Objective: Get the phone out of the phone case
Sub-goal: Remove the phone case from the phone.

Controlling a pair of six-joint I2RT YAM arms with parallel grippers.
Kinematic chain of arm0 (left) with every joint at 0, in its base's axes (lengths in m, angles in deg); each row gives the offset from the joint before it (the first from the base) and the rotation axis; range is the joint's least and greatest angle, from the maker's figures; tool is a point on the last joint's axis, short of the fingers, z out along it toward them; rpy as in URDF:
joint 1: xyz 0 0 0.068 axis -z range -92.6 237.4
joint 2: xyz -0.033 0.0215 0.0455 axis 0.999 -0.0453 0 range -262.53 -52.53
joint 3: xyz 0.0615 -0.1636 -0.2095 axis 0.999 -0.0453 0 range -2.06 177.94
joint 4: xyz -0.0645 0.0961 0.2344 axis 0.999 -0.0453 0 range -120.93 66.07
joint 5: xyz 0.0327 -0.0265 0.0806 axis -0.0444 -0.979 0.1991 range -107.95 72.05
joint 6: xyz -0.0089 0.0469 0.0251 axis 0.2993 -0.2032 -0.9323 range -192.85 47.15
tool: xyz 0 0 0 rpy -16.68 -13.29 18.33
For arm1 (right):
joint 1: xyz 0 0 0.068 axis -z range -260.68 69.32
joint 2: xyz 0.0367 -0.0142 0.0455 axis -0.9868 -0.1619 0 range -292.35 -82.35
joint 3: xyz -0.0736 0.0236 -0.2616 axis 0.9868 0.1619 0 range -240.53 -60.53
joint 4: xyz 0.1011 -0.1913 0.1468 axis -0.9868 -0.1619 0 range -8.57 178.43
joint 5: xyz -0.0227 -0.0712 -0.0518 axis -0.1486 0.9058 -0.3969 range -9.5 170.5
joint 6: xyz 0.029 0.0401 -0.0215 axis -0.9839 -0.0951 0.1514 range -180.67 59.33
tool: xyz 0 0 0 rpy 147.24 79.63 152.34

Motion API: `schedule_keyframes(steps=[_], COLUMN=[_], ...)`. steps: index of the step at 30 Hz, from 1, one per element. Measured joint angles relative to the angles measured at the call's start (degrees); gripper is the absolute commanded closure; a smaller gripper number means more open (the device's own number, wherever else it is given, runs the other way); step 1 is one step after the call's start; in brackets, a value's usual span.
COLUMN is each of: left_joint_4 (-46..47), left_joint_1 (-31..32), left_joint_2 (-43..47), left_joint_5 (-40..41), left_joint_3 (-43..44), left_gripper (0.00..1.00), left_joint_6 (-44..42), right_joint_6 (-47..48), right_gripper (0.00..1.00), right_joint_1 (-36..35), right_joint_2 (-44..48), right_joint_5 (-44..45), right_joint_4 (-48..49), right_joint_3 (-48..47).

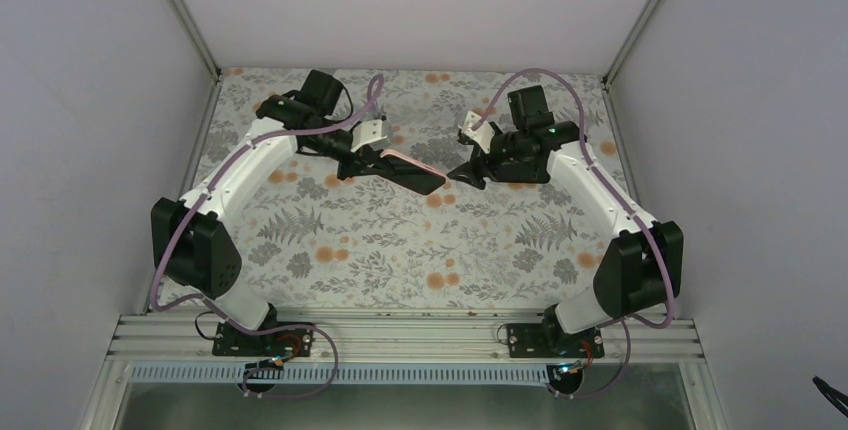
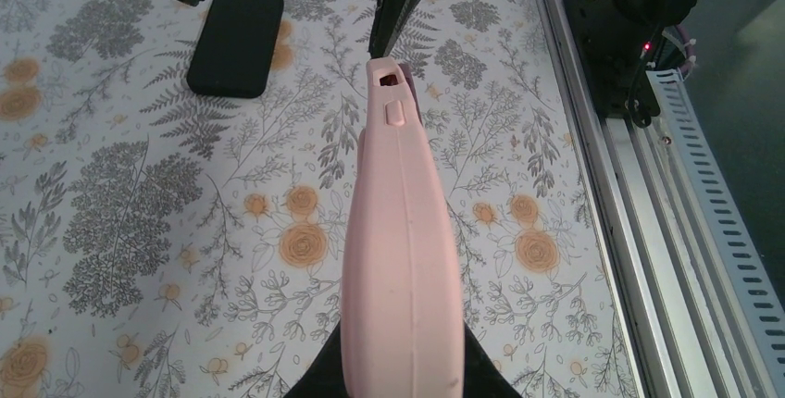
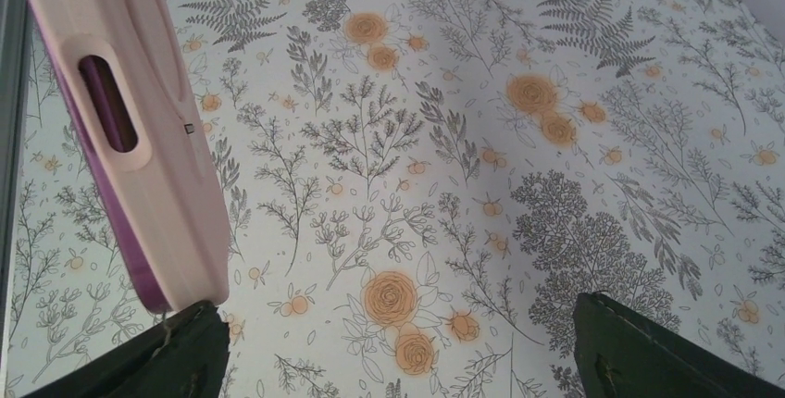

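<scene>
Your left gripper (image 1: pixel 362 163) is clamped on one end of the pale pink phone case (image 2: pixel 403 231), holding it edge-up in the air over the table (image 1: pixel 400 270), nearer the far edge than the near one. The phone (image 3: pixel 108 111) sits inside, purple showing through a side cut-out. Your right gripper (image 1: pixel 463 173) faces the case's free end, fingers (image 3: pixel 639 352) spread wide, gripping nothing. A black slab (image 2: pixel 236 42) lies flat on the table.
</scene>
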Motion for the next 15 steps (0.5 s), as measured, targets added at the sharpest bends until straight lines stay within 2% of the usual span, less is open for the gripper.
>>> schedule_keyframes(steps=[15], left_joint_4=[0.07], left_joint_1=[0.0], left_joint_2=[-0.57], left_joint_5=[-0.04], left_joint_3=[-0.02], left_gripper=[0.98], left_joint_6=[0.02], right_joint_6=[0.28], right_gripper=[0.08], right_joint_1=[0.0], right_joint_2=[0.07], right_joint_5=[-0.13], right_joint_4=[-1.14], right_joint_3=[0.0])
